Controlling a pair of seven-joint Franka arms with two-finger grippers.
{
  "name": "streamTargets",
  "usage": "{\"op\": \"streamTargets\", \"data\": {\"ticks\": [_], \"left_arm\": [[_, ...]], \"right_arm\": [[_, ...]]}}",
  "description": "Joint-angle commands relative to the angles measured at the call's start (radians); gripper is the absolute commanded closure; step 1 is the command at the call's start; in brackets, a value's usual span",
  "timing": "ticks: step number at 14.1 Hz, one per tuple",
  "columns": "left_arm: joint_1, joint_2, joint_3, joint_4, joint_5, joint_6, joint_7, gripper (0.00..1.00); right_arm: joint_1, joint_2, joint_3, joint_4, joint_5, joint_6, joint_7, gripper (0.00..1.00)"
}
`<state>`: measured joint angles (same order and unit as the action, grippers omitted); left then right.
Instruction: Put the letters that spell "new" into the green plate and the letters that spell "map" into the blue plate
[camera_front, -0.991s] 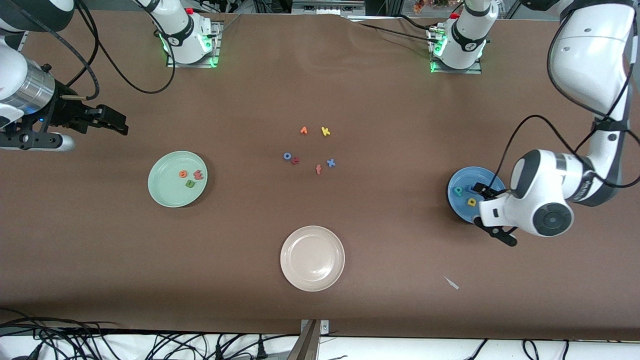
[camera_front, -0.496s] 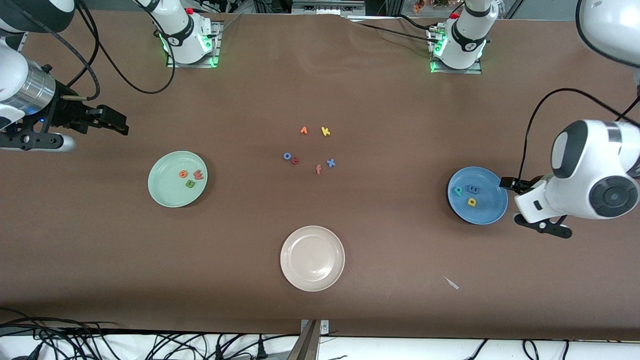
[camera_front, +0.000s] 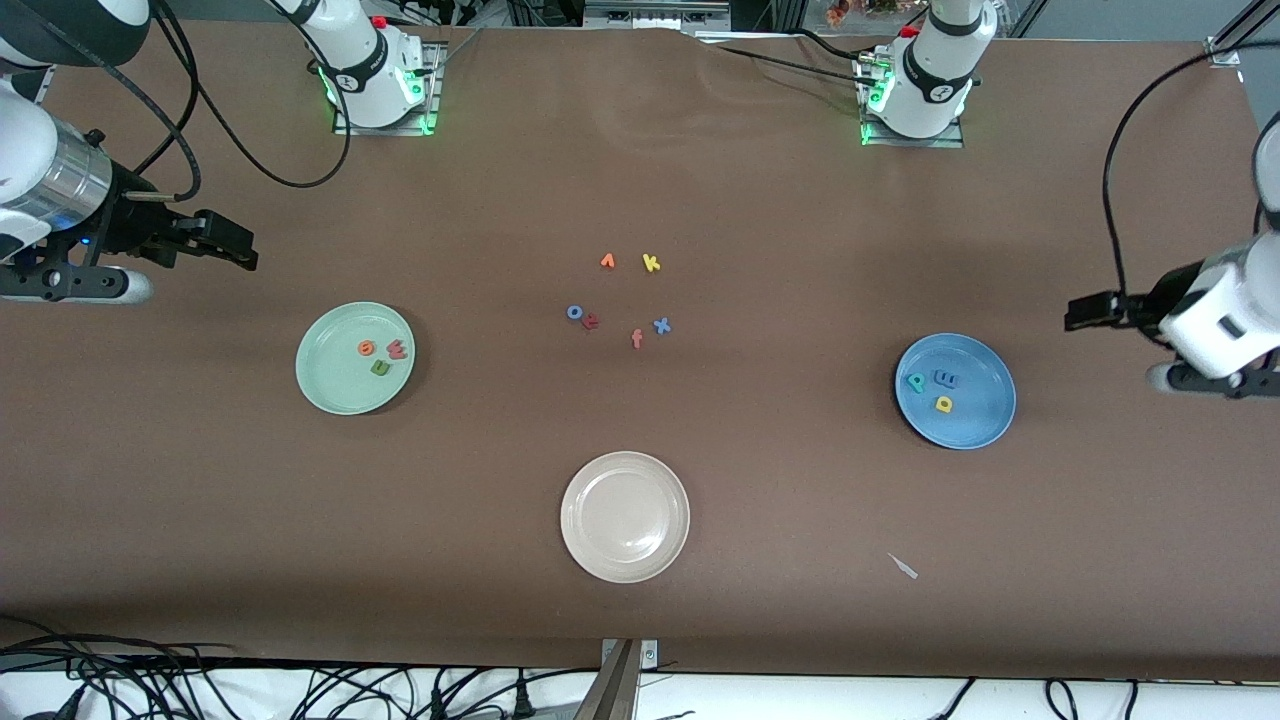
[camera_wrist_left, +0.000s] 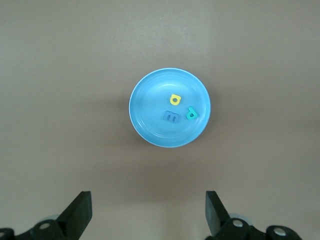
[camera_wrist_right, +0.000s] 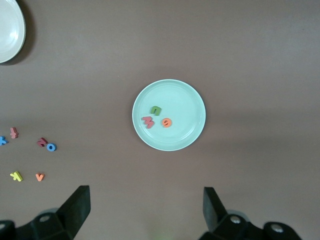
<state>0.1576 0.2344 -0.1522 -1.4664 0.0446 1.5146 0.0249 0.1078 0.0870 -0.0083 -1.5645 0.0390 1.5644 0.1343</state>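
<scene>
Over the counter's edge at the left arm's end, the left pincer (camera_front: 1085, 311) is hanging with its jaws spread wide and gripping nothing, beside the blue plate (camera_front: 985, 425). In that plate the blue m (camera_front: 946, 379), teal p (camera_front: 916, 382) and yellow a (camera_front: 943, 403) are lying close together. At the right arm's end, the right pincer (camera_front: 235, 250) is waiting over bare counter, likewise open and empty, near the green plate (camera_front: 325, 385), which is holding the olive n (camera_front: 380, 367), red w (camera_front: 397, 350) and orange e (camera_front: 366, 348). Both words appear sorted. Doing this step well probably means keeping both arms clear of the plates, leaving the spare letters (camera_front: 620, 300) mid-counter and the white plate (camera_front: 625, 517) alone.
</scene>
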Motion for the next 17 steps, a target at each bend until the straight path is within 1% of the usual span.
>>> {"op": "streamTargets", "data": {"ticks": [1,2,4,7,8,10,11,12,15,17], "left_arm": [[-0.053,-0.058,0.022,-0.052,-0.032,0.013,-0.197,0.00],[-0.061,-0.072,0.022,-0.058,-0.038,0.030,-0.201,0.00],[-0.055,-0.134,0.022,-0.077,-0.046,0.033,-0.189,0.00],[-0.053,-0.171,0.025,-0.089,-0.052,0.024,-0.080,0.00],[-0.053,-0.196,0.025,-0.110,-0.052,0.024,-0.079,0.00],[-0.052,-0.210,0.025,-0.124,-0.057,0.029,-0.083,0.00],[-0.046,-0.214,0.026,-0.126,-0.108,0.029,-0.069,0.00],[-0.047,-0.227,0.033,-0.126,-0.129,0.027,-0.071,0.00],[-0.047,-0.236,0.085,-0.124,-0.135,0.029,-0.068,0.00],[-0.049,-0.239,0.088,-0.120,-0.129,0.032,-0.068,0.00]], "right_arm": [[-0.005,0.002,0.004,0.014,0.004,-0.017,-0.019,0.00],[-0.005,0.002,0.004,0.014,0.004,-0.017,-0.019,0.00],[-0.007,0.002,0.004,0.014,0.004,-0.017,-0.019,0.00],[-0.005,0.002,0.004,0.014,0.004,-0.017,-0.019,0.00],[-0.007,0.002,0.004,0.014,0.004,-0.017,-0.019,0.00],[-0.005,0.002,0.004,0.014,0.004,-0.017,-0.019,0.00],[-0.007,0.002,0.004,0.014,0.004,-0.017,-0.019,0.00],[-0.005,0.002,0.004,0.014,0.004,-0.017,-0.019,0.00],[-0.007,0.002,0.004,0.015,0.002,-0.017,-0.019,0.00],[-0.007,0.002,0.004,0.015,0.002,-0.017,-0.021,0.00]]}}
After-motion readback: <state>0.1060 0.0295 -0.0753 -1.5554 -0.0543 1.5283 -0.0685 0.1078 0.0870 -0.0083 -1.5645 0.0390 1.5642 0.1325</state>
